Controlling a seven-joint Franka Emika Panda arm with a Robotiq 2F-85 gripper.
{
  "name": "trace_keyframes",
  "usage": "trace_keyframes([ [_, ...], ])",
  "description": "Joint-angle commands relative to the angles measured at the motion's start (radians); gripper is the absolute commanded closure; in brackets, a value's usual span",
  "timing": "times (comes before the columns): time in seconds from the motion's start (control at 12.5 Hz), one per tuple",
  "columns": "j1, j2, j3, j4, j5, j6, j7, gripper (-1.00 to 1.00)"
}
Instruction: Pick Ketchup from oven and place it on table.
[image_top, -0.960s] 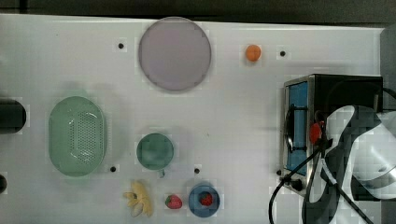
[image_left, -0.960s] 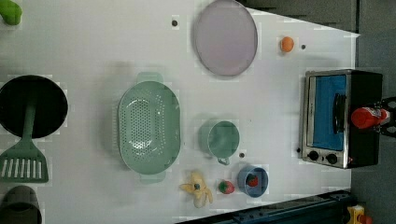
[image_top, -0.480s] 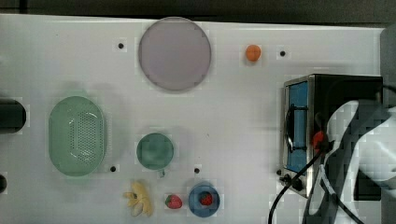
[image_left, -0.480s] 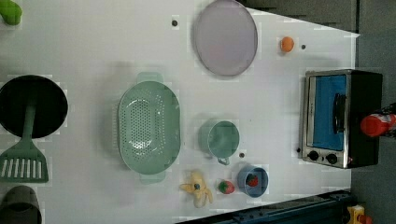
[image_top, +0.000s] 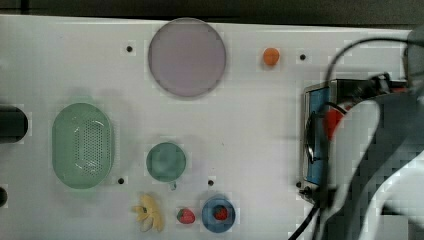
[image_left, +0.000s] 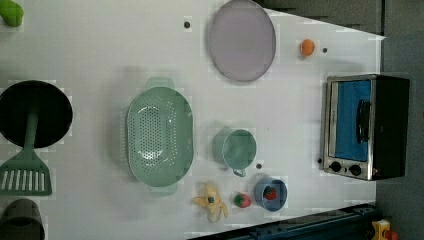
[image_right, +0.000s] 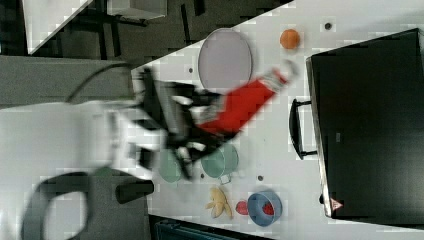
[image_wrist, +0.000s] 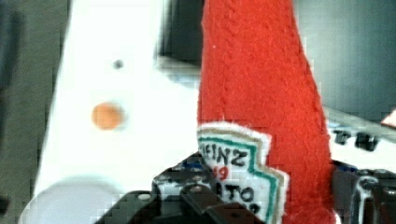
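Ketchup (image_right: 245, 107) clamped between the gripper (image_right: 202, 125) fingers, carried in the air at mid-frame of the right view, cap toward the oven (image_right: 367, 125). Pick looks done: the bottle is off the oven but still above it (door shut in the left view). Left: lower it onto bare tabletop, release.
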Motion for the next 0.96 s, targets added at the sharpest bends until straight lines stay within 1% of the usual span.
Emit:
trace_keyframes([
  [0.08,0.093,0.033,0.103,0.017,0.022,-0.027,-0.066,-0.29],
  [0.32,0.116,0.032,0.198,-0.026,0.022,-0.026,-0.067,-0.29],
  [0.56,0.126,0.032,0.249,-0.11,0.022,0.015,-0.049,-0.29],
  [0.72,0.131,0.032,0.254,-0.201,0.022,0.083,-0.008,-0.29],
  [0.96,0.131,0.036,0.258,-0.381,0.022,0.25,0.013,-0.29],
])
